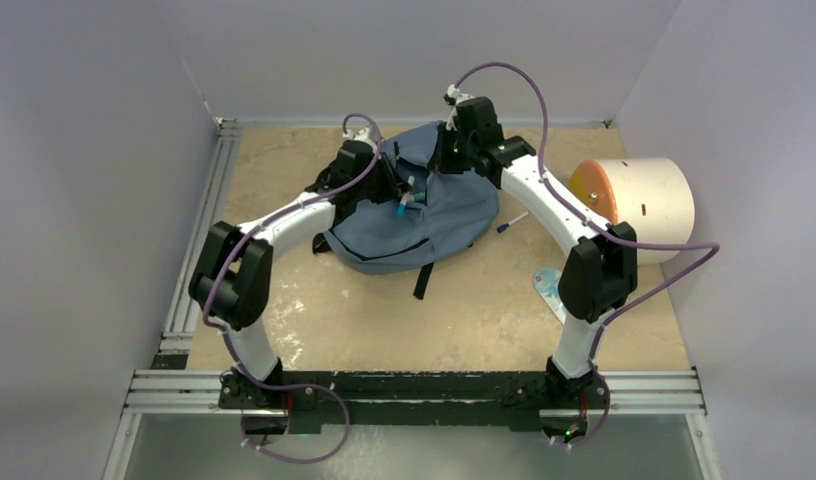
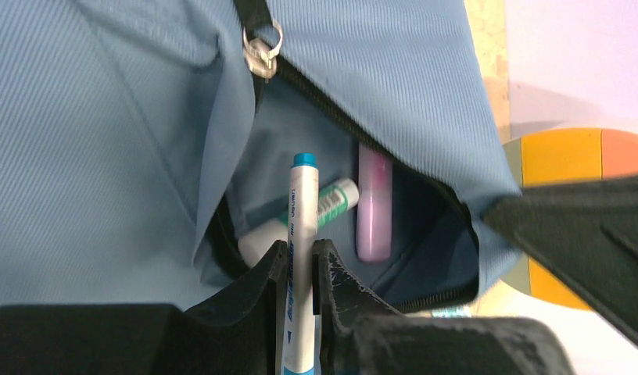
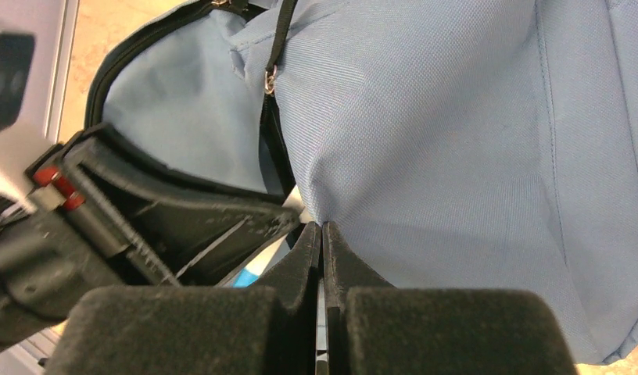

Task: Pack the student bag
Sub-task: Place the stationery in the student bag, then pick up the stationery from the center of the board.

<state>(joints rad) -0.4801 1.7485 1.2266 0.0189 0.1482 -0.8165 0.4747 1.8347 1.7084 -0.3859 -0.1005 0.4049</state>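
Observation:
The grey-blue student bag point(image 1: 424, 215) lies at the middle back of the table with a pocket open. My left gripper point(image 2: 302, 254) is shut on a white marker with a blue cap point(image 2: 302, 211), its tip at the pocket mouth; the gripper is at the bag's left side in the top view point(image 1: 404, 195). Inside the pocket lie a white and green tube point(image 2: 331, 201) and a pink stick point(image 2: 374, 207). My right gripper point(image 3: 321, 234) is shut on a fold of the bag's fabric point(image 3: 425, 125) and holds the top edge up, at the bag's back point(image 1: 454, 150).
A white cylinder with an orange face point(image 1: 634, 205) lies at the right. A blue-tipped pen point(image 1: 512, 222) lies on the table beside the bag's right edge. A light blue flat item point(image 1: 547, 285) lies near the right arm. A black strap point(image 1: 424, 280) trails toward the front.

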